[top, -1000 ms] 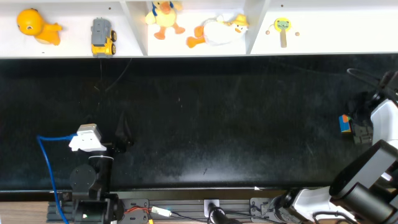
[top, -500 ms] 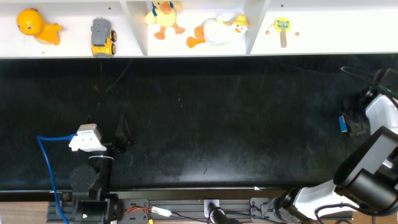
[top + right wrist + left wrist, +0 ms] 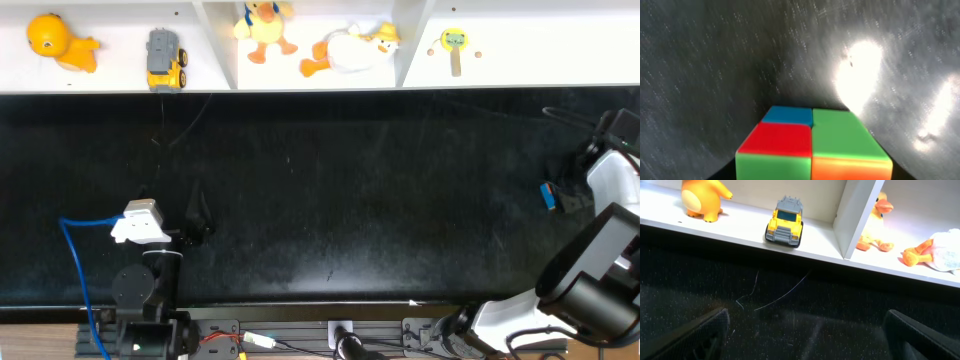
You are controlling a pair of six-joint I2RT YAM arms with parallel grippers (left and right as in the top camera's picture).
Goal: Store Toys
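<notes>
1. Your left tool (image 3: pixel 196 218) is held up at about 8 o'clock, well above the black worktop (image 3: pixel 350 200). Its fingers are apart with nothing between them, and it faces the shelf (image 3: pixel 320 78).
2. The white shelf runs along the 12 o'clock edge. Reading across it, you have an orange duck (image 3: pixel 55 42) and a yellow truck (image 3: pixel 165 58) in the left bay. A yellow plush duck (image 3: pixel 264 28) and a white plush duck (image 3: pixel 352 50) on its side are in the middle bay. A small green toy (image 3: pixel 455 45) is in the right bay, with bare floor beside it.
3. The one toy off the shelf is the cube (image 3: pixel 812 145), out at 3 o'clock on the worktop. It is lodged in your right tool (image 3: pixel 562 196), which looks clamped on it, though the finger contact itself is hidden.
4. Expect the cube to be light, hard and rigid. It will not crush, but its glossy plastic faces are likely slippery, and its layers may twist under an off-centre squeeze.
5. Hold it across two opposite flat faces, centred, never on edges or corners. A firm, moderate squeeze should be enough.
6. The right bay lies at roughly 11 o'clock from the cube and looks the nearest free spot. Set the cube flat on one face there so it cannot roll.
</notes>
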